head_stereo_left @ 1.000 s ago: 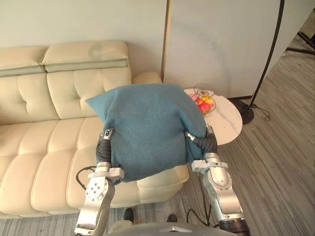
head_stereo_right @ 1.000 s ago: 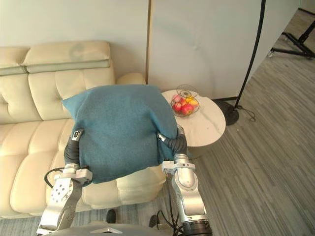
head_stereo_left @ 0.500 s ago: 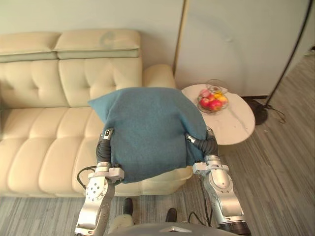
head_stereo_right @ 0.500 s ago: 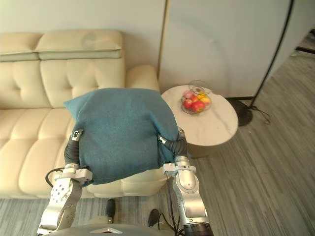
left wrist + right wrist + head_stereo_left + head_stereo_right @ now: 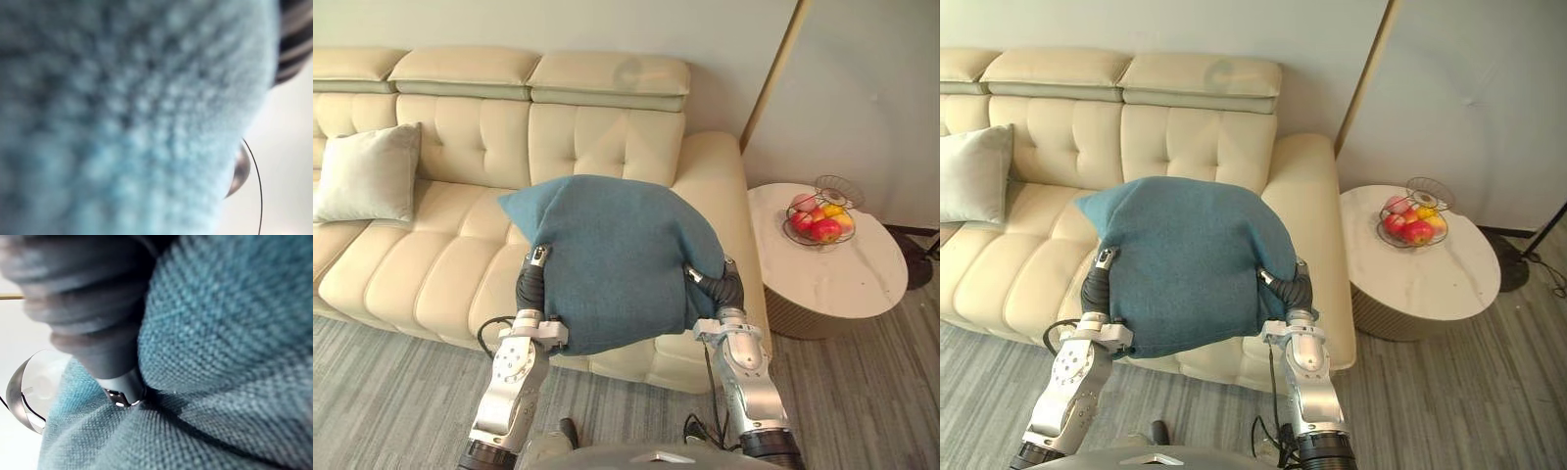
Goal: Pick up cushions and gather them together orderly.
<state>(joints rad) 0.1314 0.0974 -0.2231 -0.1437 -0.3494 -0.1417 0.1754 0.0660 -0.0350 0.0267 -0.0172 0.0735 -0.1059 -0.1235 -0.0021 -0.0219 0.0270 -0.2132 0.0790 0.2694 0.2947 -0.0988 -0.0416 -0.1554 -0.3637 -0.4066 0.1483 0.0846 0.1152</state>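
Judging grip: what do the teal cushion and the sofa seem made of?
Teal cushion: matte woven or knitted fabric; a coarse weave shows in the right wrist view. Sofa: probably cream leather or imitation, smooth, slightly shiny, tufted.

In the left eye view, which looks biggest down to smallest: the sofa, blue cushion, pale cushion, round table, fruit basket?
1. sofa
2. blue cushion, though it is nearest the camera, so it may look bigger than it is
3. round table
4. pale cushion
5. fruit basket
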